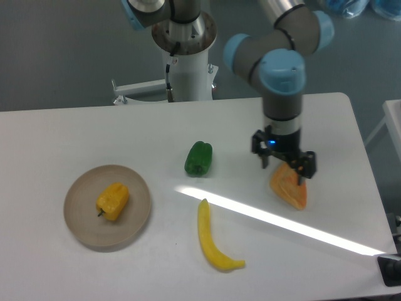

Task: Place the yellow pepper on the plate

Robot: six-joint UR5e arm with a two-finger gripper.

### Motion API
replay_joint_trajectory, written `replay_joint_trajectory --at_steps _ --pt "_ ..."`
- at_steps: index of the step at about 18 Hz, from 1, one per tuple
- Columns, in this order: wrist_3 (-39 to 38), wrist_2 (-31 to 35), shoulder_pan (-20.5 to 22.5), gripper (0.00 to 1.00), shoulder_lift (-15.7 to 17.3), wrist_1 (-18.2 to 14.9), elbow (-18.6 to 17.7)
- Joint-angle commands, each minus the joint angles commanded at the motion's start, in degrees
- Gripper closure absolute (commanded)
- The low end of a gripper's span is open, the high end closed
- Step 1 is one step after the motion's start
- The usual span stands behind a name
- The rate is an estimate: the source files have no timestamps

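I see the yellow pepper (112, 200) lying on the plate (78, 221), left on the worktop (326, 125). My gripper (286, 168) hovers over the orange wedge (289, 187), jaws spread and empty. Descending now risks nudging that wedge.
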Motion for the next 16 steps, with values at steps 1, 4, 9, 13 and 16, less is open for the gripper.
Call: replay_joint_trajectory --at_steps 1,4,9,13,16 --pt "0.0 0.61 -0.18 0.0 -0.53 0.0 0.79" --pt "-0.44 0.97 -0.62 0.0 -1.41 0.09 1.68" --pt "-0.62 1.06 -0.7 0.0 -1.41 0.09 1.5" --pt "-0.62 0.97 -0.79 0.0 -1.5 0.44 1.59" --pt "-0.62 0.97 -0.7 0.0 -1.5 0.44 1.85"
